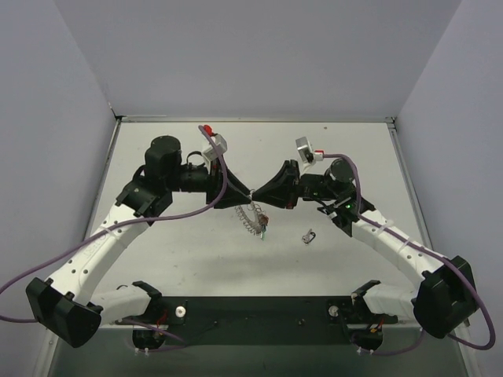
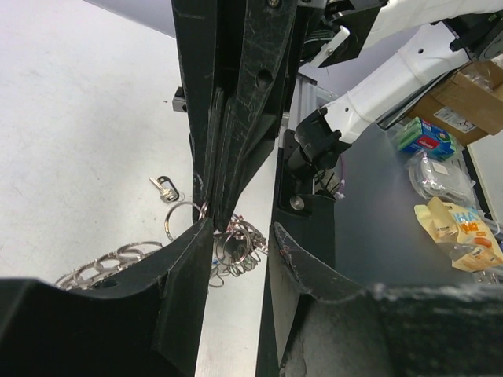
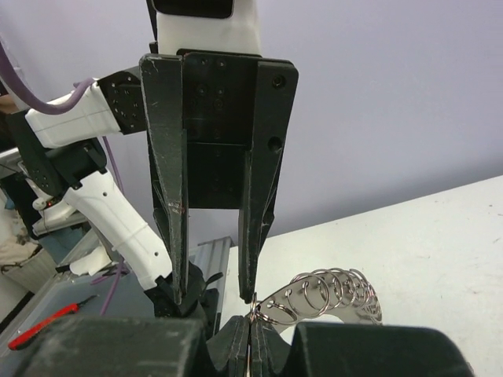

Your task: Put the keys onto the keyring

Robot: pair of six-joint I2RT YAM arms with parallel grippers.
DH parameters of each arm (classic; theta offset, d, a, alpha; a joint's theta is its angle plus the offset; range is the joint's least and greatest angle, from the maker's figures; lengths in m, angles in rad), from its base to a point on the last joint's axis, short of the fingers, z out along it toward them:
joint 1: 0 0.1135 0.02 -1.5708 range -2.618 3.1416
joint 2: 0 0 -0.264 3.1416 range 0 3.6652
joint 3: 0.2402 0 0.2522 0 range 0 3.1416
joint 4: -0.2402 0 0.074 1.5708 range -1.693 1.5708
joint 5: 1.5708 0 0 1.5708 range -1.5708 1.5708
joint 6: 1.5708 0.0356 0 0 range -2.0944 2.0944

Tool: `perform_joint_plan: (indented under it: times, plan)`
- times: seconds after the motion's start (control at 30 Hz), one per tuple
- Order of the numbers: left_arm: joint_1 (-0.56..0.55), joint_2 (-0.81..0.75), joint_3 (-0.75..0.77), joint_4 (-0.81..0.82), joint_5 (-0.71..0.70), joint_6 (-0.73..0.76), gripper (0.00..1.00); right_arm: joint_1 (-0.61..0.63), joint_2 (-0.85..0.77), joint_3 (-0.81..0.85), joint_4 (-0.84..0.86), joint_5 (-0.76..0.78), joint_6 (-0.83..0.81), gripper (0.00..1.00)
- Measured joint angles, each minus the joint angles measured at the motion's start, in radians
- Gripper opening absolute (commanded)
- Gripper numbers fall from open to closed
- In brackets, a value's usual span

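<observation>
The right gripper [image 3: 250, 331] is clamped shut on the keyring [image 3: 334, 292], whose coils dangle mid-scene. The left gripper [image 3: 214, 292] stands with jaws apart, just beside that pinch. A small metal key [image 1: 310, 236] lies loose to the right.

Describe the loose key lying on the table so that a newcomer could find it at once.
On the white table, find the silvery coiled keyring dangling in mid-air near the centre. To its right, slightly lower in the top view, lies a small grey metal key. It rests flat on the bare surface, touching a small black tag.
</observation>
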Motion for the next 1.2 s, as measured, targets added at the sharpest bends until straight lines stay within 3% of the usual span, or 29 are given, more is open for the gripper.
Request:
perform_joint_plan:
  times: [0.5,0.67,1.07,1.2]
  plan:
    - [-0.001,0.061,0.066,-0.070,-0.046,0.044,0.51,0.013,-0.027,0.015,-0.167,-0.002,-0.115,0.00]
    - [-0.001,0.084,0.121,-0.145,-0.036,0.095,0.44,0.017,-0.028,0.032,-0.228,-0.008,-0.159,0.00]
    - [-0.026,0.134,0.168,-0.294,-0.015,0.175,0.43,0.018,-0.031,0.034,-0.276,-0.007,-0.191,0.00]
    - [-0.042,0.145,0.171,-0.313,-0.024,0.194,0.37,0.019,-0.031,0.034,-0.280,-0.007,-0.193,0.00]
